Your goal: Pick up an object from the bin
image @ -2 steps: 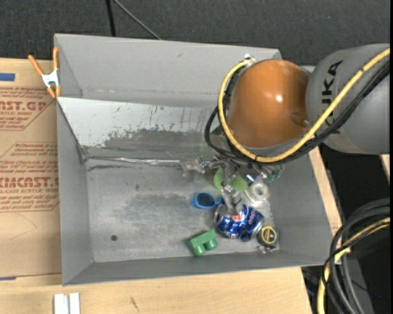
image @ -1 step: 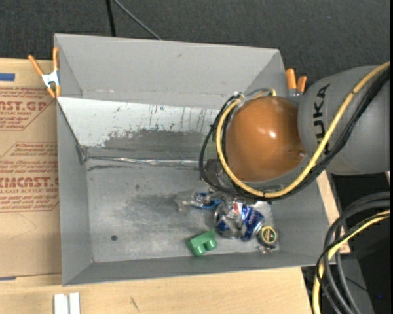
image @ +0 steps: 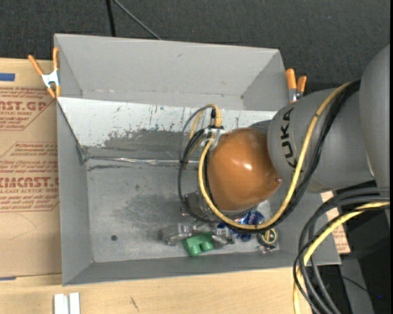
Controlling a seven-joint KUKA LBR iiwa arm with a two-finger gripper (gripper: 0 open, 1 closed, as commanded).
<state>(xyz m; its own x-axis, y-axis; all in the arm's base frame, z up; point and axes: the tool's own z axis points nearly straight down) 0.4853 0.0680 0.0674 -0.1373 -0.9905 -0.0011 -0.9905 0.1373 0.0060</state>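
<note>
Your gripper (image: 198, 216), open or closed you cannot tell, hangs by a green piece (image: 198, 244) on the scuffed grey bin (image: 128, 195) floor

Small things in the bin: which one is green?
The green chunky piece by the lower wall of the bin; the blue thing lies right of it.

Reaches in from the right with the grey arm (image: 340, 142), wrist turned downward. Wears a rounded orange cover (image: 239, 169) at the wrist, ringed by yellow and black cables (image: 202, 185). Hides the gripper (image: 191, 208) largely beneath that cover's lower left edge.
</note>
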